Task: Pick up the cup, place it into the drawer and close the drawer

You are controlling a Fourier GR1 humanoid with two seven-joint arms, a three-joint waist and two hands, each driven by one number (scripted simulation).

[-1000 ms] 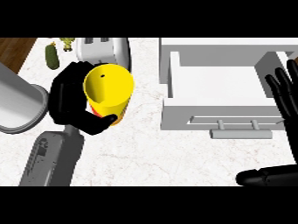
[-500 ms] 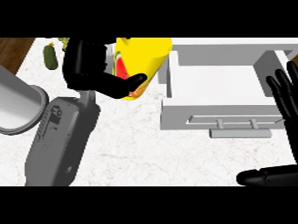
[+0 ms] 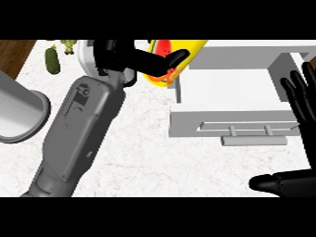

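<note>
Cup: the yellow cup (image 3: 180, 48) is in my grasp at about twelve o'clock in the head view, just past the open drawer's far left corner. It is tipped, its top cut off by the view's upper edge, and I can see red and orange on its near side.

Left hand: my left hand (image 3: 136, 59) is curled round the cup, thumb across its near side, forearm running in from seven o'clock. It holds the cup off the counter.

Right hand: my right hand (image 3: 311, 99) rests at three o'clock, fingers straight and spread, pointing up, holding nothing. It shows beside the drawer's right wall.

Drawer: the white drawer (image 3: 229, 127) stands pulled out at about two o'clock, its inside bare as far as I can see, its handle (image 3: 255, 139) on the near front.

Done: I judge the pick-up finished, since the cup is lifted and carried towards the drawer.

Left: the cup is not yet over the drawer's opening; it sits beside the left wall. I have to bring it right, set it inside, let go, then push the front shut.

Other things: a green vegetable (image 3: 52, 60) lies at eleven o'clock, well apart from the drawer.
</note>
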